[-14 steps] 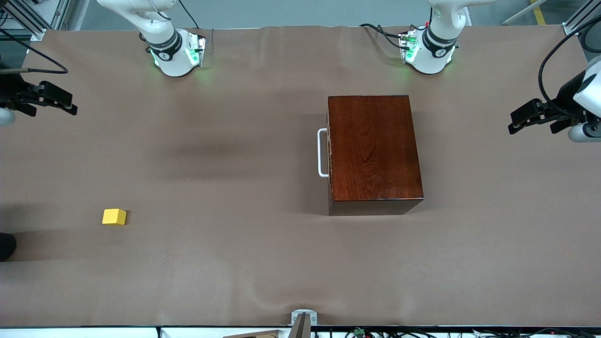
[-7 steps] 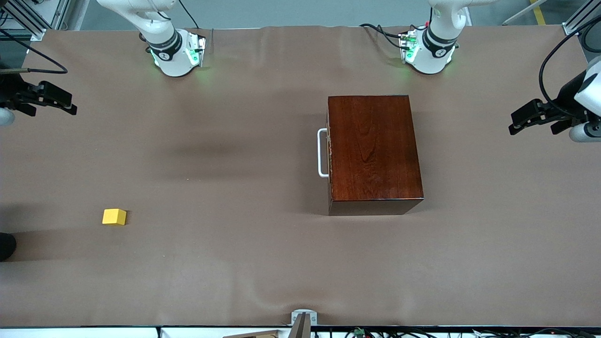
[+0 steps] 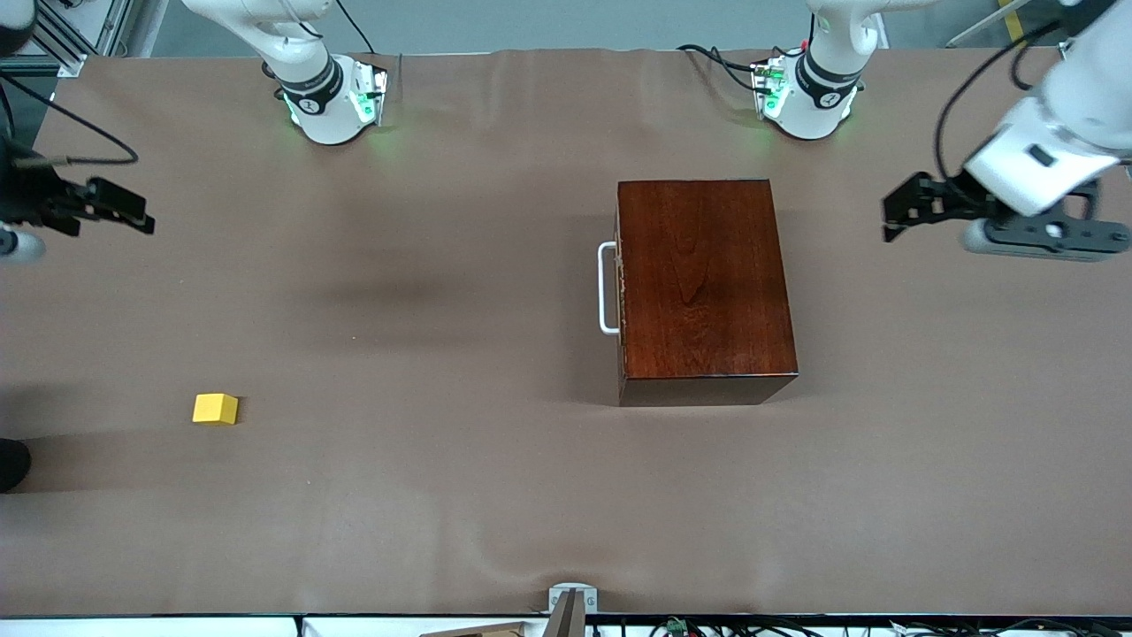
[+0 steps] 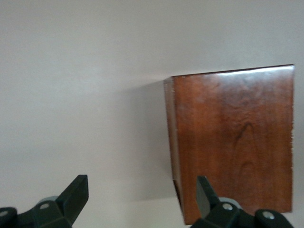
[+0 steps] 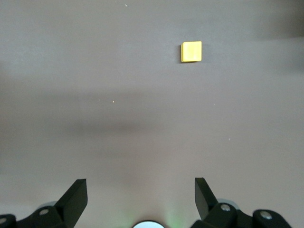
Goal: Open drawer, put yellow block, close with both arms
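The dark reddish-brown wooden box (image 3: pixel 703 283) stands on the brown table toward the left arm's end. Its drawer is shut, and the white bar handle (image 3: pixel 607 287) faces the right arm's end. The yellow block (image 3: pixel 215 408) lies on the table toward the right arm's end, nearer the front camera than the box. My left gripper (image 3: pixel 891 217) is open and empty, up in the air beside the box's handle-less end. Its wrist view shows the box (image 4: pixel 232 137) past the open gripper (image 4: pixel 141 194). My right gripper (image 3: pixel 141 217) is open and empty over the table's end. Its wrist view shows the block (image 5: pixel 191 51) and the open gripper (image 5: pixel 141 194).
The two arm bases (image 3: pixel 332 102) (image 3: pixel 805 97) glow green along the table edge farthest from the front camera. A small metal bracket (image 3: pixel 572 602) sits at the nearest edge. A dark rounded object (image 3: pixel 11 464) shows at the right arm's end.
My left gripper has moved in toward the box and its wrist has swung into view. My right gripper has shifted slightly. The box and block have not moved.
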### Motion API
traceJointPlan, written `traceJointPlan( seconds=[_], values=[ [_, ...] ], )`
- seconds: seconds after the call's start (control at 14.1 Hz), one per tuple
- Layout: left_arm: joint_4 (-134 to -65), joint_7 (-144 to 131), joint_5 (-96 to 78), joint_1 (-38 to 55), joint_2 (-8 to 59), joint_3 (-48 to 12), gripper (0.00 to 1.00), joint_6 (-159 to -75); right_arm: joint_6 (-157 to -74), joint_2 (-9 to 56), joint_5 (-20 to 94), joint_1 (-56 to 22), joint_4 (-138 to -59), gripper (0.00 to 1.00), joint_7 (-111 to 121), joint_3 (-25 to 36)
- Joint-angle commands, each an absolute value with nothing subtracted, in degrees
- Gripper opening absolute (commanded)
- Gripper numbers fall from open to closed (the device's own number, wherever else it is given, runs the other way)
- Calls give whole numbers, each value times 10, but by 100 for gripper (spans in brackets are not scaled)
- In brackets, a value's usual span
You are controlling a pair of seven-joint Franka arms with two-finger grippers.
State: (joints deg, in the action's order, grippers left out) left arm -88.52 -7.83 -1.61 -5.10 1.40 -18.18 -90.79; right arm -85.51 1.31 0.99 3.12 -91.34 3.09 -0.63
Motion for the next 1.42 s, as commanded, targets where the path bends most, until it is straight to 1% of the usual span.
traceJointPlan(
  seconds=[0.0, 0.21, 0.36, 0.64, 0.78, 0.92, 1.14, 1.35],
  values=[
    [-837, -119, -11, -39, 45, -206, 100, -904, -875, 32, 11, 27, -911, 100, 35, -6],
    [-823, -185, -12, 16, 66, -216, 100, -904, -923, 72, 9, 35, -911, 100, 35, -6],
    [-785, -263, -1, 84, 104, -216, 100, -904, -960, 111, 7, 37, -911, 100, 34, -6],
    [-723, -417, 23, 214, 191, -203, 100, -911, -1079, 215, 8, 54, -911, 100, 36, -5],
    [-715, -454, 38, 258, 220, -197, 100, -932, -1099, 247, 7, 54, -911, 100, 38, -5],
    [-715, -475, 68, 296, 248, -194, 100, -951, -1115, 264, 5, 55, -911, 100, 68, -4],
    [-715, -500, 73, 325, 287, -186, 100, -980, -1155, 293, 4, 69, -911, 100, 143, -4],
    [-715, -519, 73, 372, 319, -146, 100, -1014, -1200, 323, 4, 76, -911, 100, 179, -4]
  ],
)
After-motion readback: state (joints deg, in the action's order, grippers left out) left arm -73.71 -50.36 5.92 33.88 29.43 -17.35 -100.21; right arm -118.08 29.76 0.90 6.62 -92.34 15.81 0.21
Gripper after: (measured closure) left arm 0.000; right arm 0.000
